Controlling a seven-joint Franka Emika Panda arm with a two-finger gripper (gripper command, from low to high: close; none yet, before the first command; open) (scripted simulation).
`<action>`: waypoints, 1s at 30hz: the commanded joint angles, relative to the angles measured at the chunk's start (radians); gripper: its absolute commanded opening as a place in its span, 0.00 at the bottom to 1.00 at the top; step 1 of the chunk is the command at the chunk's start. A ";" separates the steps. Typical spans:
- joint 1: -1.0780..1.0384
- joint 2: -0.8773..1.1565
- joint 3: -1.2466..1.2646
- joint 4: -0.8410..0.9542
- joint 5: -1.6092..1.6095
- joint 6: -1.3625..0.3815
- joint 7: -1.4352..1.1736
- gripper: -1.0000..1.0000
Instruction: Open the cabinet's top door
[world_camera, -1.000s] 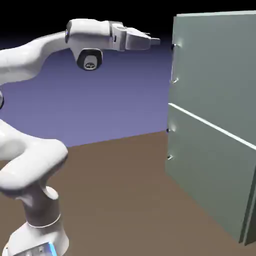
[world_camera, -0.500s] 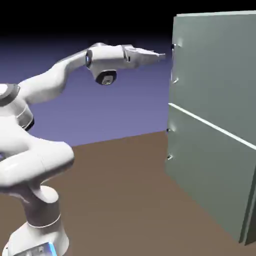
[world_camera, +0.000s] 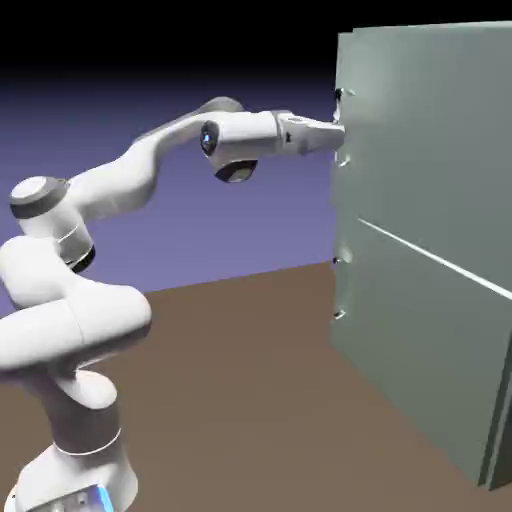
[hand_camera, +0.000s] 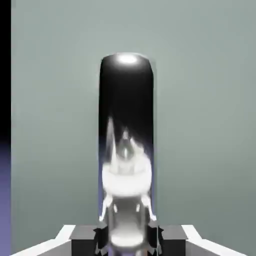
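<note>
The cabinet (world_camera: 452, 395) is a tall grey-green box on the exterior view's right. Its top door (world_camera: 430, 130) stands slightly ajar, with its handle edge out past the lower panel. A thin vertical metal handle (world_camera: 345, 150) runs along that edge. My gripper (world_camera: 338, 130) reaches level from the left and is shut on this handle. In the hand view the dark shiny handle (hand_camera: 125, 115) rises large between my fingertips (hand_camera: 87, 239), with my gripper (hand_camera: 127, 236) closed around its lower part against the grey-green top door (hand_camera: 200, 125).
The lower door (world_camera: 420, 340) is flush, and its own small handle (world_camera: 340, 288) sits on its left edge. The brown table (world_camera: 250, 400) stretches between the robot's base (world_camera: 75, 470) and the cabinet. The arm's elbow (world_camera: 45, 200) stands high at the left.
The arm stretched to the right and came down to the handle. The fingers went from open to shut on it. The top door's handle edge has shifted slightly outward.
</note>
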 joint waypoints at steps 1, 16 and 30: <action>0.028 -0.004 -0.016 -0.036 0.012 -0.027 -0.024 0.00; 0.427 -0.061 -0.411 -0.560 -0.099 -0.502 -0.298 0.00; 0.495 -0.037 -0.918 -0.725 -0.508 -0.875 -0.432 0.00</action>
